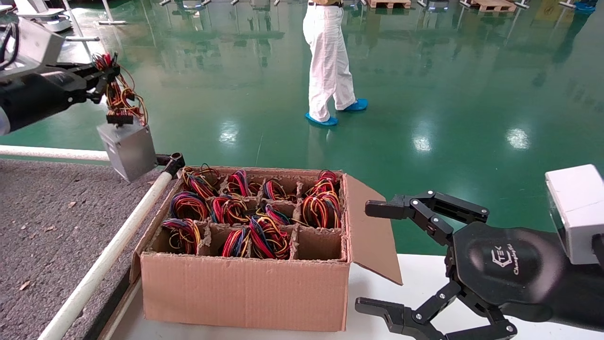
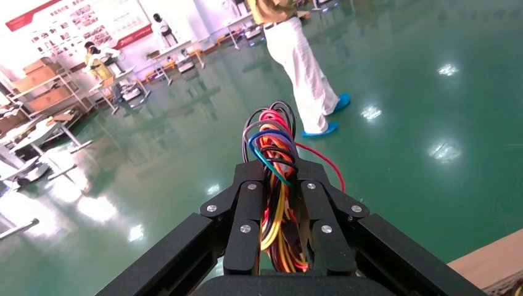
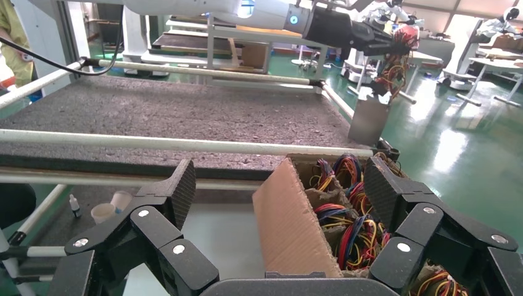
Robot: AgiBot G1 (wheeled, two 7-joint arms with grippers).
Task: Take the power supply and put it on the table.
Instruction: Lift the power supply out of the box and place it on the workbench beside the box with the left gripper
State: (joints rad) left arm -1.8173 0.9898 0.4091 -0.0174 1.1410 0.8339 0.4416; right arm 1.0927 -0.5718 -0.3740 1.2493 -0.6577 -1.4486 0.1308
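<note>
One small grey metal power supply (image 1: 128, 150) is hanging by its wire bundle from the left gripper (image 1: 104, 75), jaws clenched on the wires, above the corner of the dark grey speckled surface (image 1: 52, 212). Right gripper (image 1: 377, 257) is idling, jaws spread wide, beside the brown cardboard carton (image 1: 245, 288).

Head high, facing down — wrists close; carton (image 1: 245, 278) shared.
</note>
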